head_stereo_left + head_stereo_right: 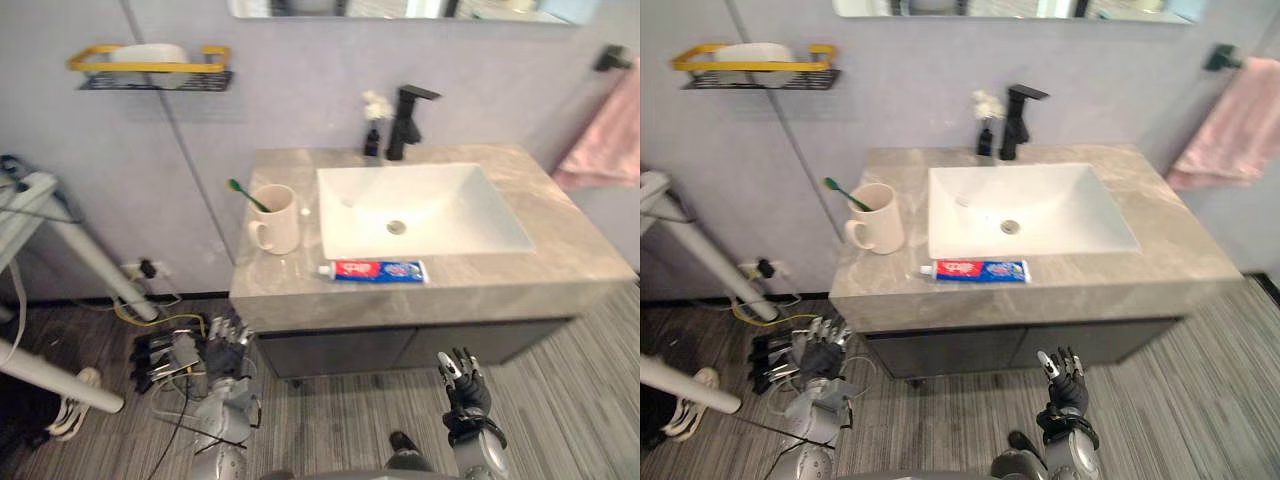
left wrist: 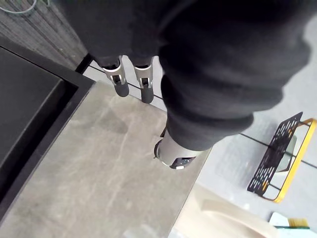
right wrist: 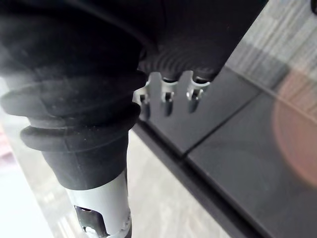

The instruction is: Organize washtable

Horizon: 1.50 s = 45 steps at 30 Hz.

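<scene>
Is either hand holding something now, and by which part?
Nothing is held. The left hand and the right hand are open, below the countertop, apart from the toothpaste and mug.

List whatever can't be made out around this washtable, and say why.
Toothbrush: eye views, lower handle hidden inside the mug.
White thing on the wall shelf: eye views, yellow rail crosses it, too small to identify.
Mirror: eye views, cut off by the top edge.
Pink towel: eye views, cut off by the right edge.
Small bottle beside the tap: eye views, too small to identify.
</scene>
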Motion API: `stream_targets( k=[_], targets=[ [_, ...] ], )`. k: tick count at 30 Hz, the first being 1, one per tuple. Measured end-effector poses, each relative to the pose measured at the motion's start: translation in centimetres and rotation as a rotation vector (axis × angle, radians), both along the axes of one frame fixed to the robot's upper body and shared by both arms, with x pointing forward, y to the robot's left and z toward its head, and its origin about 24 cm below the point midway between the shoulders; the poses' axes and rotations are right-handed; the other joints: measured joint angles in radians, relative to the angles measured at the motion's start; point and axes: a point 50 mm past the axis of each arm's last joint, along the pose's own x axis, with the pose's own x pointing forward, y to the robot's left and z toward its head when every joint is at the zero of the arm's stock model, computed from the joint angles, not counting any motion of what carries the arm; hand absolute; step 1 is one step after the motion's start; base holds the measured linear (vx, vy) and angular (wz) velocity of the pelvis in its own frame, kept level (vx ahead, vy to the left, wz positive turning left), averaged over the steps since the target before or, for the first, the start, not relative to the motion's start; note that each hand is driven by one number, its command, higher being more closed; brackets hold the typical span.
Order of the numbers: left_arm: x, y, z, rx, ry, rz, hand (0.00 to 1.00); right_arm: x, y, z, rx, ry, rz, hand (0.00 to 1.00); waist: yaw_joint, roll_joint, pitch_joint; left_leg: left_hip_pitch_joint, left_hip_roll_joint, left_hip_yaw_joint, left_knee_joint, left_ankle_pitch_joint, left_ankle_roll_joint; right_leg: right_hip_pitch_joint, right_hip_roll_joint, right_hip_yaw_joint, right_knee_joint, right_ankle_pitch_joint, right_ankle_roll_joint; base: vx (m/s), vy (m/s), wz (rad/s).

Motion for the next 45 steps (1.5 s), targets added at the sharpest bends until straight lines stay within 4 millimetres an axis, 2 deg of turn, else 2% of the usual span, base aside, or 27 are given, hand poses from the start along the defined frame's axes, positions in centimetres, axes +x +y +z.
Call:
stream_targets(
  k=[3, 4, 5, 6, 8, 13, 17, 19, 21, 24, 28, 29, 30, 36, 38, 41, 43, 44, 45],
  targets=[
    [-0.1, -0.6, -0.2, -0.021, 0.008, -0.015, 0.00, 0.7, 0.9, 0.2, 0.004, -0.017, 0.061, 0.00, 0.020, -0.004, 0.001, 0.020, 0.012, 0.031, -0.044, 0.037, -0.019, 0.042, 0.003, -0.100, 0.179, -0.179, -0.014, -0.08, -0.094, -0.31],
    [-0.1, -0.7, -0.3, -0.024, 0.014, -0.015, 0.00, 0.9, 1.1, 0.1, 0.005, -0.016, 0.071, 0.00, 0.022, -0.005, 0.001, 0.020, 0.014, 0.033, -0.046, 0.039, -0.024, 0.058, -0.001, -0.126, 0.195, -0.206, -0.013, -0.06, -0.182, -0.24],
    [-0.1, -0.6, -0.3, -0.025, 0.019, -0.016, 0.00, 1.3, 1.2, 0.2, -0.003, -0.020, 0.085, 0.00, 0.024, -0.027, -0.005, 0.014, 0.014, 0.036, -0.038, 0.036, -0.039, 0.090, -0.017, -0.186, 0.154, -0.240, -0.003, -0.06, -0.199, -0.15],
    [-0.1, -0.4, -0.3, -0.022, 0.022, -0.013, 0.00, 1.5, 1.1, 0.3, -0.009, -0.024, 0.088, 0.00, 0.023, -0.029, -0.005, 0.009, 0.014, 0.036, -0.031, 0.031, -0.049, 0.110, -0.018, -0.209, 0.101, -0.254, 0.012, -0.04, -0.200, -0.21],
    [-0.3, -1.2, -1.0, -0.058, 0.056, -0.017, 0.00, 2.0, -0.2, 0.2, -0.054, -0.010, 0.091, 0.00, 0.026, 0.008, 0.009, 0.019, 0.048, 0.033, -0.064, 0.050, -0.075, 0.154, 0.026, -0.230, -0.029, -0.212, 0.002, -0.03, -0.155, -0.23],
    [0.3, -1.5, -1.3, -0.068, 0.070, -0.026, 0.00, 2.1, -2.1, 0.5, -0.133, -0.004, 0.095, 0.00, 0.022, 0.009, 0.007, 0.082, 0.058, 0.036, -0.244, 0.161, -0.101, 0.180, 0.061, -0.233, -0.130, -0.147, -0.010, 0.05, -0.109, -0.06],
    [0.7, -1.8, -1.1, -0.077, 0.061, -0.038, 0.00, 2.0, -2.5, 0.5, -0.151, 0.003, 0.090, 0.00, 0.020, -0.009, 0.023, 0.078, 0.045, -0.002, -0.241, 0.178, -0.094, 0.195, 0.047, -0.259, -0.134, -0.147, -0.011, 0.02, 0.008, 0.20],
    [0.7, -2.0, -1.2, -0.081, 0.061, -0.043, 0.00, 1.9, -2.5, 0.4, -0.157, 0.011, 0.093, 0.00, 0.020, -0.008, 0.025, 0.080, 0.027, -0.019, -0.242, 0.182, -0.089, 0.212, 0.033, -0.276, -0.146, -0.147, -0.010, 0.00, 0.059, 0.32],
    [0.7, -2.0, -1.2, -0.084, 0.061, -0.043, 0.00, 1.7, -2.4, 0.0, -0.164, 0.034, 0.104, 0.00, 0.024, -0.003, 0.027, 0.090, 0.013, -0.019, -0.270, 0.194, -0.081, 0.225, 0.019, -0.285, -0.169, -0.135, 0.000, -0.04, 0.076, 0.19],
    [0.0, -1.5, -1.6, -0.072, 0.087, -0.039, 0.00, 1.8, -1.2, -0.2, -0.144, 0.039, 0.130, 0.00, 0.025, 0.003, 0.032, 0.099, 0.002, -0.017, -0.322, 0.225, -0.077, 0.240, 0.013, -0.286, -0.230, -0.092, 0.004, -0.05, 0.043, 0.00],
    [-0.6, -1.2, -2.5, -0.065, 0.132, -0.038, 0.00, 1.4, -0.4, -0.6, -0.137, 0.063, 0.156, 0.00, 0.024, 0.003, 0.033, 0.105, 0.000, -0.018, -0.324, 0.226, -0.077, 0.242, 0.011, -0.285, -0.239, -0.082, 0.007, -0.07, 0.015, -0.04],
    [-0.6, -1.4, -2.5, -0.068, 0.137, -0.047, 0.00, 1.3, -0.1, -0.7, -0.137, 0.068, 0.174, 0.00, 0.024, 0.001, 0.033, 0.111, -0.001, -0.018, -0.340, 0.232, -0.076, 0.244, 0.011, -0.284, -0.255, -0.072, 0.006, -0.04, 0.006, -0.04],
    [-0.6, -1.6, -3.1, -0.054, 0.169, -0.076, 0.00, 1.0, 1.8, -1.6, -0.121, 0.108, 0.267, 0.00, 0.023, -0.023, 0.020, 0.134, -0.015, -0.016, -0.375, 0.241, -0.076, 0.275, 0.002, -0.283, -0.303, -0.049, 0.014, 0.00, 0.000, 0.00],
    [-0.6, -1.5, -3.1, -0.046, 0.170, -0.075, 0.00, 0.8, 1.5, -1.8, -0.122, 0.117, 0.254, 0.00, 0.022, -0.023, 0.020, 0.137, -0.015, -0.013, -0.374, 0.241, -0.075, 0.277, 0.002, -0.279, -0.303, -0.048, 0.013, 0.00, 0.000, -0.01],
    [-0.7, -1.3, -3.1, -0.033, 0.174, -0.074, 0.00, 0.4, 0.7, -2.3, -0.121, 0.147, 0.216, 0.00, 0.024, -0.023, 0.020, 0.144, -0.014, -0.002, -0.373, 0.241, -0.075, 0.278, 0.002, -0.268, -0.301, -0.045, 0.013, 0.00, 0.000, -0.15],
    [-0.9, -0.8, -3.1, -0.001, 0.183, -0.067, 0.00, -0.1, -1.9, -2.1, -0.138, 0.156, 0.100, 0.00, 0.023, -0.023, 0.020, 0.161, -0.013, 0.023, -0.373, 0.241, -0.075, 0.278, 0.002, -0.245, -0.299, -0.037, 0.014, -0.03, 0.012, -0.24],
    [-1.1, -0.1, -3.1, 0.036, 0.191, -0.052, 0.00, -1.3, -6.0, -1.4, -0.177, 0.164, -0.105, 0.00, 0.020, -0.026, 0.022, 0.175, -0.011, 0.045, -0.372, 0.239, -0.075, 0.278, 0.002, -0.221, -0.296, -0.031, 0.016, -0.07, 0.022, -0.29],
    [-1.1, 0.1, -3.0, 0.048, 0.190, -0.050, 0.00, -1.8, -7.3, -1.0, -0.193, 0.162, -0.169, 0.00, 0.020, -0.029, 0.024, 0.177, -0.011, 0.049, -0.372, 0.237, -0.073, 0.277, 0.003, -0.216, -0.296, -0.031, 0.016, -0.08, 0.018, -0.24],
    [-1.3, 0.5, -2.7, 0.067, 0.181, -0.040, 0.00, -2.9, -10.1, 0.1, -0.238, 0.147, -0.308, 0.00, 0.021, -0.030, 0.025, 0.182, -0.011, 0.059, -0.375, 0.231, -0.074, 0.274, 0.004, -0.204, -0.296, -0.030, 0.017, -0.07, 0.014, -0.19]
  ],
)
